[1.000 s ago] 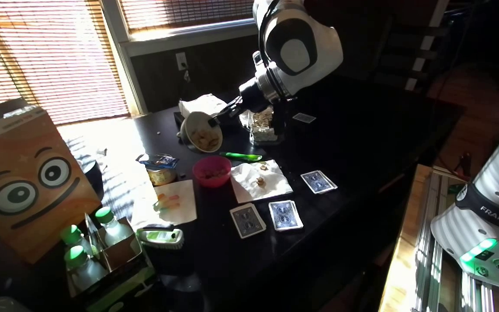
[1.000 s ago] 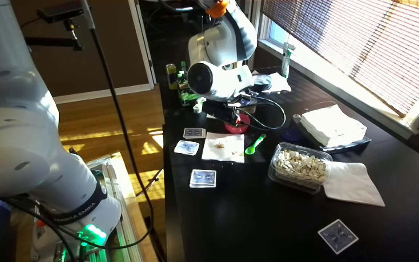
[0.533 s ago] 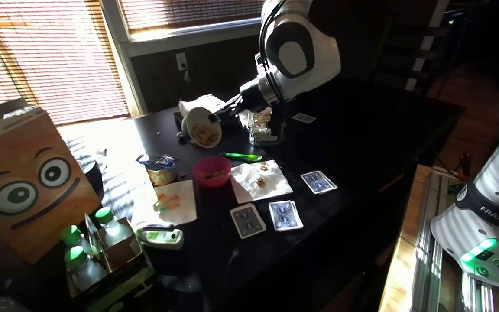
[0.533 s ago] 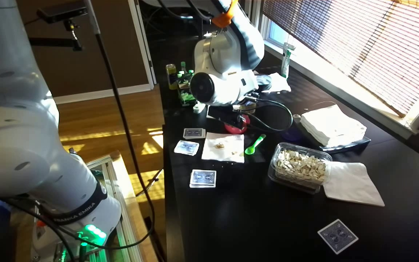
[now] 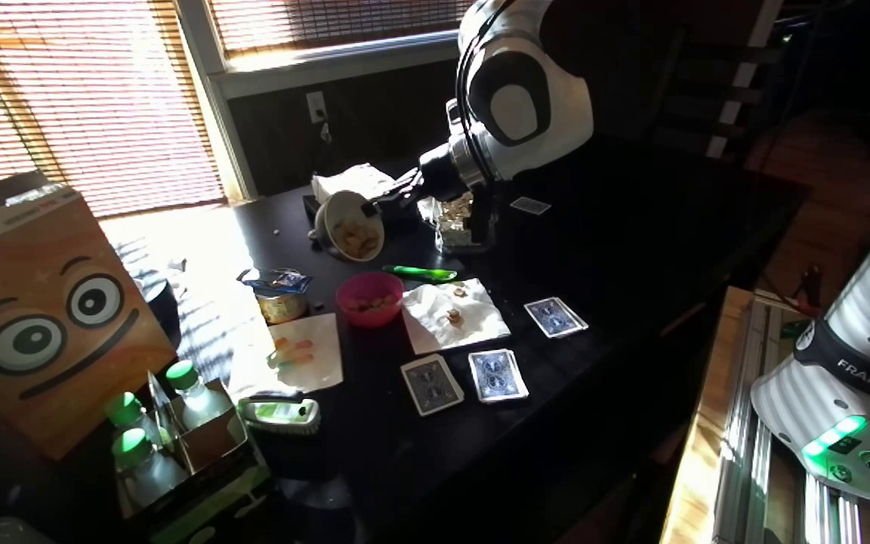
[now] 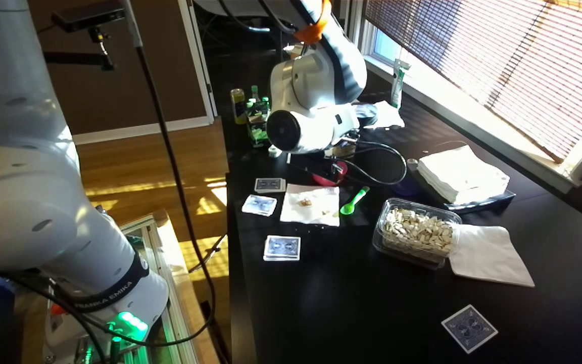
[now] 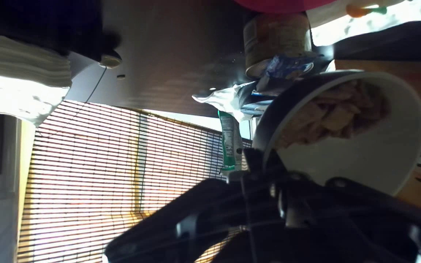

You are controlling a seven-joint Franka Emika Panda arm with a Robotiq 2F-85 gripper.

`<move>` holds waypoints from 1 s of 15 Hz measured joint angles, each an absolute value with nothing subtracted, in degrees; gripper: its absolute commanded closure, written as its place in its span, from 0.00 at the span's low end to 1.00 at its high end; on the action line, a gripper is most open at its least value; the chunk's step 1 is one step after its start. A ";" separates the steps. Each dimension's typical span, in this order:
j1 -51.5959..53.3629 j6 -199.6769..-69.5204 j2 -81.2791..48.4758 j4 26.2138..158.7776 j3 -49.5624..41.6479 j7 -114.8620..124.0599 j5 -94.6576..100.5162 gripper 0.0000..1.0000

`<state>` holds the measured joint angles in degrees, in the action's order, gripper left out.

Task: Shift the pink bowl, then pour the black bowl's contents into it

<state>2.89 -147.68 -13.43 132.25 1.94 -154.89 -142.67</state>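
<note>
My end effector (image 7: 265, 160) is pinching the rim of the black bowl (image 7: 360, 160), which I hold up off the desk (image 6: 351, 308). The bowl is round and smooth; its outer wall looks near-black in the wrist view and greyer in an exterior view, while the inside is a plain cream. It is tilted, its mouth turned sideways, and rough, flat-sided tan pieces (image 7: 338, 117) lie heaped against one part of the inner wall, within the rim.

Lower than my end effector and apart from it, the pink bowl (image 5: 371, 320) stands upright on the desk, round and smooth-walled, with small brownish lumps (image 5: 374, 304) inside. Whether it lies straight beneath the black bowl I cannot tell; the wrist view shows me only its curved edge.

Near the pink bowl are a slim, glossy green spoon (image 5: 416, 272), a creased white napkin (image 5: 473, 332) bearing a few light-brown bits (image 5: 454, 317), and a squat can (image 5: 282, 308) topped by a shiny blue wrapper (image 5: 284, 282). Farther off, in an exterior view, a clear, box-shaped tub (image 6: 412, 256) holds flat, pale seeds (image 6: 417, 230).
</note>
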 measured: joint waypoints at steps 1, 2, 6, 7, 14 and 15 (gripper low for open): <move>3.10 -145.67 -13.73 132.50 1.42 -154.94 -142.61 0.98; 3.21 -143.68 -14.04 132.77 0.98 -155.00 -142.59 0.98; 3.25 -137.00 -15.21 133.69 -0.50 -155.47 -142.56 0.98; 3.26 -135.81 -15.49 133.69 -0.86 -155.54 -142.53 0.98; 10.58 -129.70 -15.64 133.51 -11.03 -155.54 -140.05 0.98; 11.83 -129.28 -15.65 133.51 -12.36 -155.54 -140.00 0.98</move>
